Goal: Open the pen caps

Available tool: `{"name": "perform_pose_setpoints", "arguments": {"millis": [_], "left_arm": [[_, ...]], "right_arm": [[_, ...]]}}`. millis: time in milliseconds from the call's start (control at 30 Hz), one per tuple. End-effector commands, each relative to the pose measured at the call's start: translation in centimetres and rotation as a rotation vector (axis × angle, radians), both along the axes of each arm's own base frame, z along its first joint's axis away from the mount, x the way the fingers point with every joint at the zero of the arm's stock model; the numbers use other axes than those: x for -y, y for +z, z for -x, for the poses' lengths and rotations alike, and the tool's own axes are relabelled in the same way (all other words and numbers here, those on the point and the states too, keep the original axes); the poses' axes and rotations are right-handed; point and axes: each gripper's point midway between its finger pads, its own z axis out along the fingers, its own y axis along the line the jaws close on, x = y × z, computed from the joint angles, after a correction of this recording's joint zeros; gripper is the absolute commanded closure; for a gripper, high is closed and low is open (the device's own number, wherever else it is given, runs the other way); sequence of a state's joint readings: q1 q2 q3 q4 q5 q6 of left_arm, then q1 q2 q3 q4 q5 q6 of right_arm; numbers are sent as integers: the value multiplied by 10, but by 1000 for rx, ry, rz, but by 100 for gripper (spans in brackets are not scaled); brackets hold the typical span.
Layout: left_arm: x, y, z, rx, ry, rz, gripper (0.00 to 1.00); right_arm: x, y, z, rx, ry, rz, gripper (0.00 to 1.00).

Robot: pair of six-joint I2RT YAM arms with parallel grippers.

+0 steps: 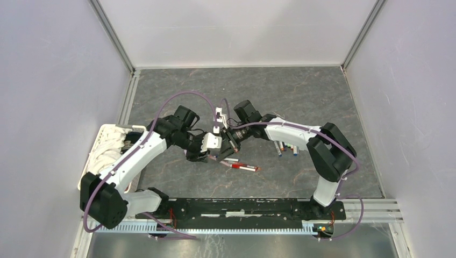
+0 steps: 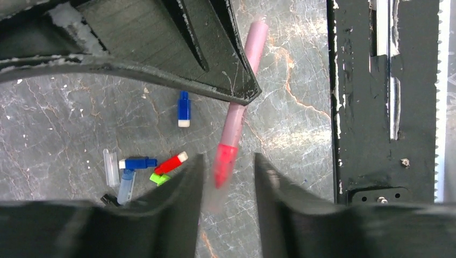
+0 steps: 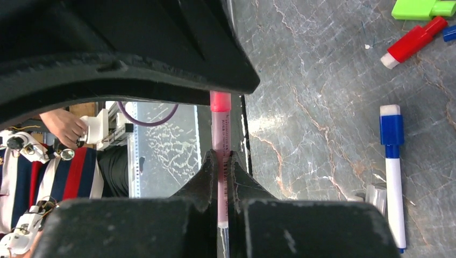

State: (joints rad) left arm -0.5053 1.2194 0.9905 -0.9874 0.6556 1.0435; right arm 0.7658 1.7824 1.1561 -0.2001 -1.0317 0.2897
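Room: white walls on three sides, metal posts in the far corners, a dark marbled table [image 1: 301, 91] underneath.
Left edge: a white basket [image 1: 102, 141] of white cloth sits against it, beside the left arm.
Near edge: a black rail [image 1: 242, 207] runs along it between the two arm bases.
Left claw [image 2: 228, 161]: at the table's centre, released. Its jaws stand either side of the red cap [image 2: 225, 164], with table showing in the gap on each side.
Red cap: on the end of the pink pen [image 3: 220, 131], blurred.
Pink pen: held above the table's centre, its barrel running between the two claws.
Right claw [image 3: 221, 156]: clenched on the pink pen's barrel, just beside the left claw.
Loose caps [image 2: 171, 163]: blue, red and green, close together on the table below the claws.
Pens [image 1: 286, 147]: a short row right of centre by the right forearm. A red-ended pen [image 1: 244, 167] lies nearer the near edge.
Open room: widest from the claws to the far edge, and from the row to the right edge.
Left wrist only: the gap around the cap.
Right wrist only: the clamp on the barrel, and a person's hand [image 3: 64, 126] beyond the near edge.
Top view: fingertips too small to judge.
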Motion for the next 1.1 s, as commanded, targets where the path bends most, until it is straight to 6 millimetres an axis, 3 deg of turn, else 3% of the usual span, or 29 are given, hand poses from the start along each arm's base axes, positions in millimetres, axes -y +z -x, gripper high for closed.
{"name": "perform_pose_setpoints", "arguments": {"millis": [0,100,133,300,500,700,767,833,1067], "left_arm": [[4,-4,3,44,-85,28,61],[2,-10,2,35,-84,7,92],[2,-11,1,31,-80,2,97],[4,-5,-2,54,-77,16,98],[6,5,-7,87,-80,24,98],[5,11,-9,107,-80,26,98],[5,12,-9,109,-82,26,98],[5,10,-9,107,-81,19,98],[-10,1,-30,178,-42,-84,98]], "right_arm": [[-13,17,-9,14,11,-55,100],[-15,17,-10,9,6,-52,100],[-15,16,-11,7,2,-50,97],[-20,10,-10,-22,-29,-54,76],[-34,3,5,-50,35,-67,68],[-39,0,3,-67,60,-63,71],[-39,1,2,-65,65,-64,81],[-39,1,2,-62,65,-61,99],[-4,-26,3,-27,30,47,100]]}}
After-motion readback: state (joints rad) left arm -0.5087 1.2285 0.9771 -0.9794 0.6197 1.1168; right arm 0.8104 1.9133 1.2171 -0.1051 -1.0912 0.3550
